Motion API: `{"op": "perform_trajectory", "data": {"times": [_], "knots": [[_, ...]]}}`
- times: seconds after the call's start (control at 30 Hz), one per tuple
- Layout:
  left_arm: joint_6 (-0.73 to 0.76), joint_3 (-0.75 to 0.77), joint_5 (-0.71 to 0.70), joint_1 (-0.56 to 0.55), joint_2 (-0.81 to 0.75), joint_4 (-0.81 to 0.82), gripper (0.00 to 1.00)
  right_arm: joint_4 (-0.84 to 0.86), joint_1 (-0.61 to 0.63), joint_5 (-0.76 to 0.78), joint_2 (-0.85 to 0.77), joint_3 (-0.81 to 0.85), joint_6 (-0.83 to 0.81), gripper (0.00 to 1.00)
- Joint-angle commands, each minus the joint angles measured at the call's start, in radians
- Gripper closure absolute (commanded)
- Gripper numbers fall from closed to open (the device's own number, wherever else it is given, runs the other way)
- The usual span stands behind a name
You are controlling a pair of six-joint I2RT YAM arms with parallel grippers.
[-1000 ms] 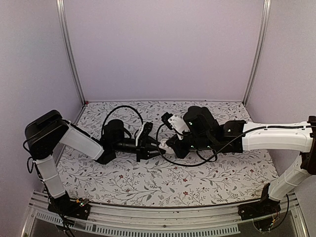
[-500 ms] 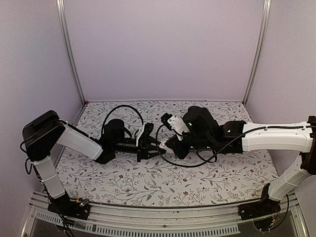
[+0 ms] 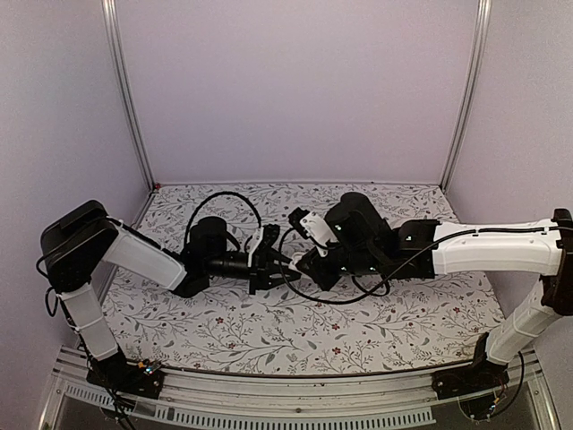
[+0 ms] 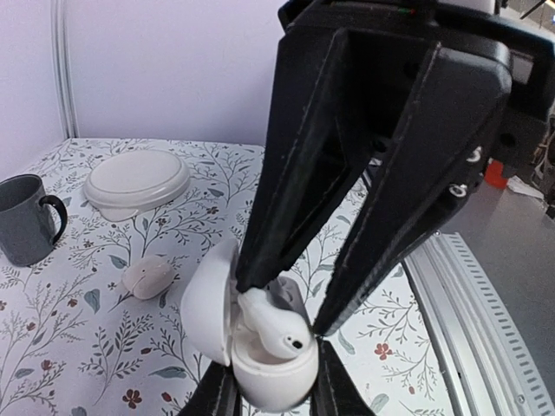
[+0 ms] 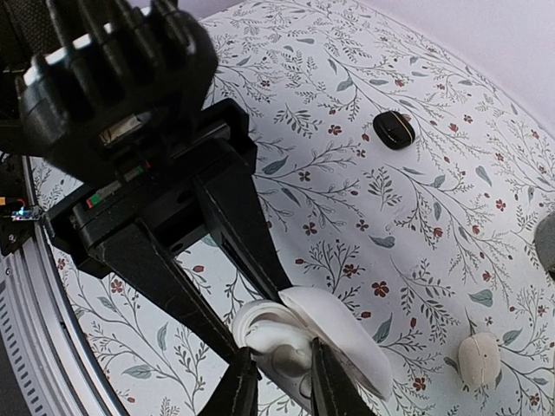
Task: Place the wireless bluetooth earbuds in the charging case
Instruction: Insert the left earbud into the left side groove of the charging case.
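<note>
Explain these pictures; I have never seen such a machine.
A left arm and a right arm, both robots, are bolted to a table; each ends in a two-finger gripper. One picture looks down from above and behind; the other two come from cameras on the wrists. The left gripper holds an open white charging case. The right gripper straddles a white earbud resting in the case; whether it grips it is unclear. On the flowered table are a grey mug, a white round dish, a small white piece and a small black piece.
</note>
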Motion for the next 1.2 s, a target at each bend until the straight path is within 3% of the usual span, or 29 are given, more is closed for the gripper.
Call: {"op": "perform_trajectory", "data": {"times": [0.0,0.17,0.4,0.73,0.87,1.17], "knots": [[0.018,0.028,-0.059,-0.014,-0.061,0.063,1.00,-0.033,0.046,-0.065,0.042,0.028,0.038,0.80],[0.031,0.021,-0.048,-0.016,-0.070,0.067,1.00,-0.036,0.047,-0.054,0.045,0.032,0.042,0.91],[0.067,0.023,-0.036,-0.024,-0.081,0.033,1.00,-0.048,0.046,-0.046,0.056,0.041,0.039,0.92],[0.017,-0.024,-0.030,-0.004,-0.057,0.164,1.00,-0.040,0.022,-0.127,-0.066,0.003,0.028,0.82],[0.039,-0.039,0.017,0.003,-0.062,0.199,1.00,-0.037,-0.039,-0.276,-0.208,-0.040,0.027,0.72],[0.160,-0.118,0.055,0.003,-0.150,0.242,1.00,-0.131,-0.192,-0.419,-0.372,-0.088,0.093,0.66]]}}
